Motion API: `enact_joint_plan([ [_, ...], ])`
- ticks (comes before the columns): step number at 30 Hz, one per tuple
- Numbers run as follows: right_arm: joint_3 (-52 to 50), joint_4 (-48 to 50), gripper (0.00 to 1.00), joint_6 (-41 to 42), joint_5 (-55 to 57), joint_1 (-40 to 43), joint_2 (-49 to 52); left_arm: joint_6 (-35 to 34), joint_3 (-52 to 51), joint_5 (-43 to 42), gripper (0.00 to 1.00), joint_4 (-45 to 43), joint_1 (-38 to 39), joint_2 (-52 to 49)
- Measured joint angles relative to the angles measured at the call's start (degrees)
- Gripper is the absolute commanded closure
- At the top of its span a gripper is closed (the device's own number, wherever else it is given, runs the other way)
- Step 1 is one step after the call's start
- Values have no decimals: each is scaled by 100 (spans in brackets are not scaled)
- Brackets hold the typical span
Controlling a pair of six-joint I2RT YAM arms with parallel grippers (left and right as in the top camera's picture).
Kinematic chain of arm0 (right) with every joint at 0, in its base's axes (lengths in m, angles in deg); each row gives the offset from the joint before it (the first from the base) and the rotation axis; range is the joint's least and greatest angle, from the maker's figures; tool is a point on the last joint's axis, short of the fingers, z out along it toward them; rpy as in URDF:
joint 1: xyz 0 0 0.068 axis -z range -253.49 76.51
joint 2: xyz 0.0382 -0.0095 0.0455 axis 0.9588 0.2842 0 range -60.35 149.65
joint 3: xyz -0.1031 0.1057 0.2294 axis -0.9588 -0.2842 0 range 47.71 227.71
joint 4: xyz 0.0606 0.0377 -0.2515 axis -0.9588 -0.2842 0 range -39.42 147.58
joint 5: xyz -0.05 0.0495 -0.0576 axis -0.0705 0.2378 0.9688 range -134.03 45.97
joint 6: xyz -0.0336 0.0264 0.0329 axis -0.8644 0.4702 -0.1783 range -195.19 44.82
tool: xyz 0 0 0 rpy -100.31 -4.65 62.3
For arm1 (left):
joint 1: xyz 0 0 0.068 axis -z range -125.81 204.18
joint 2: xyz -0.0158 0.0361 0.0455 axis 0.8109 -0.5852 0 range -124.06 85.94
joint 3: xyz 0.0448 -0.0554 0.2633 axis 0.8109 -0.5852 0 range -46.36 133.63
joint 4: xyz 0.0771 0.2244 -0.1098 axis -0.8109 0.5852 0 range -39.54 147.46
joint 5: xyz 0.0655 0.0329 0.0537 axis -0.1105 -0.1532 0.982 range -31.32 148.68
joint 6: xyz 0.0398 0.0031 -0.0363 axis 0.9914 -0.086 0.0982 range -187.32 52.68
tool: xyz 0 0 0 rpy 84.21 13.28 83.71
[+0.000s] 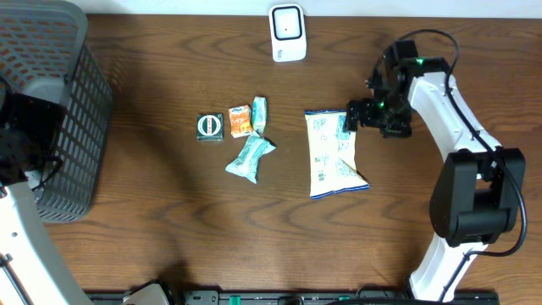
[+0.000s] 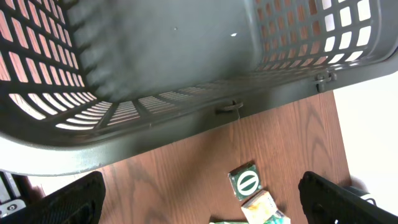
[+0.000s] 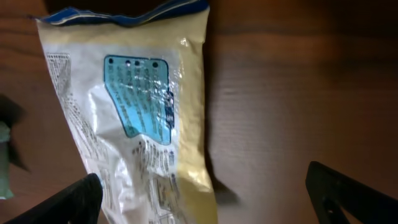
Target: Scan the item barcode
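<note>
1. Overhead view: a brown wooden table (image 1: 169, 237) carries a white scanner (image 1: 287, 32), which stands at the far edge near the middle. No writing on it can be read.
2. A cream snack bag (image 1: 332, 157) with blue ends lies flat, right of centre and well apart from the scanner. Its print is too small to read here.
3. The right gripper (image 1: 350, 119) sits at the bag's upper right corner. This view does not show whether it touches the bag.
4. Left of the bag lies a loose cluster: a green packet (image 1: 210, 126) bearing a white circle mark, an orange packet (image 1: 240, 120), a teal packet (image 1: 259, 113) and a blue-and-white wrapper (image 1: 250, 158). None of their labels is legible.
5. A dark grey slatted basket (image 1: 51, 110) fills the left edge of the table.
6. Left wrist view: the left gripper (image 2: 199, 208) hangs over the basket (image 2: 155, 93), its black fingers (image 2: 68, 202) spread wide at the bottom corners and holding nothing.
7. Beyond the basket rim, the green packet (image 2: 247, 182) shows a white circle crossed by a bar. The orange packet (image 2: 261, 208) lies just beside it.
8. Right wrist view: the right gripper (image 3: 208, 199) stands wide apart, its fingers (image 3: 348, 193) at the lower corners, with nothing clamped.
9. The snack bag (image 3: 137, 124) lies on the wood below. It shows a blue panel of fine print and dense small text on its clear film, all blurred beyond reading. I cannot make out a barcode.
</note>
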Motion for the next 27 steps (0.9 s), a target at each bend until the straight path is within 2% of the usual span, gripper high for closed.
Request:
enact_joint_plan([
  [13,-911,730,1,-136,-925,26,0,-2,0,0,2,0,0,0],
  [27,-984,793,1,-138,-979,24,0,0,0,0,3,0,0,0],
])
